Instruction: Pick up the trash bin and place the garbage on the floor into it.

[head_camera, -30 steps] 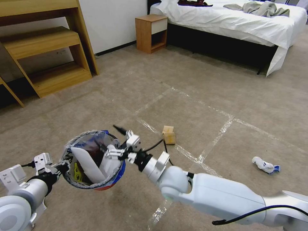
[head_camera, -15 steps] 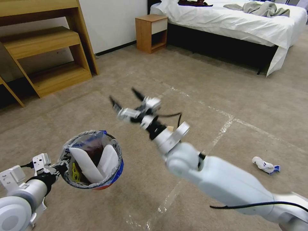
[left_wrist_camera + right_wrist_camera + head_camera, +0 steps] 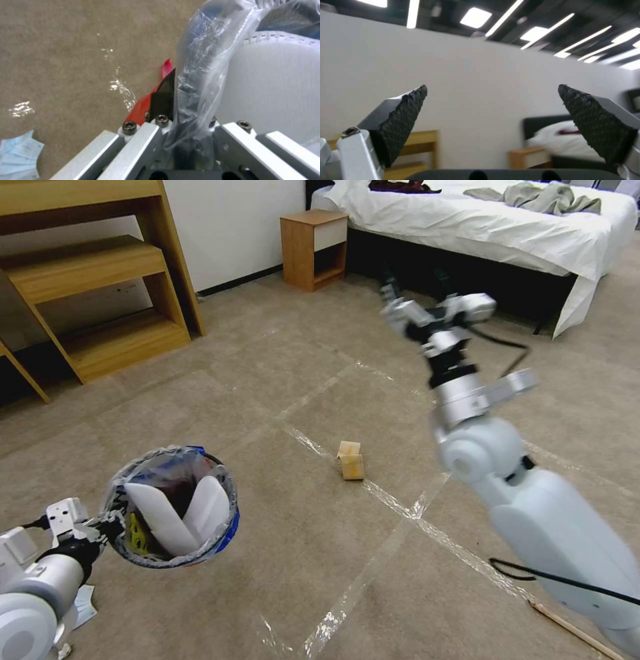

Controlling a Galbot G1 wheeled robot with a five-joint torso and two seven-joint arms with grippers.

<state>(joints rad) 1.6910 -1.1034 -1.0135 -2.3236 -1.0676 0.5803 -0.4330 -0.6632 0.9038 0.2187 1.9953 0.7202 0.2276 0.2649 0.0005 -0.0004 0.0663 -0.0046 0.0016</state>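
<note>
My beige-brown taped carpet floor (image 3: 280,353) carries a tan paper bag (image 3: 351,460), a wooden stick (image 3: 577,631) and a blue mask (image 3: 18,160).

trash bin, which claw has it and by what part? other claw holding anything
The left claw holds the trash bin by its bag-lined rim, shut on the left edge. The right claw is raised, open and holds nothing.

Matt carpet, glossy tape, crinkled plastic, brushed metal.

The floor (image 3: 320,380) is matt short-pile carpet crossed by shiny clear tape. The trash bin (image 3: 175,507) carries a crinkled translucent plastic liner, glossy in the left wrist view. The right gripper (image 3: 493,110) has rough, cross-hatched black fingers (image 3: 403,120) on smooth pale metal; the shelving (image 3: 100,293) looks like satin wood.
</note>
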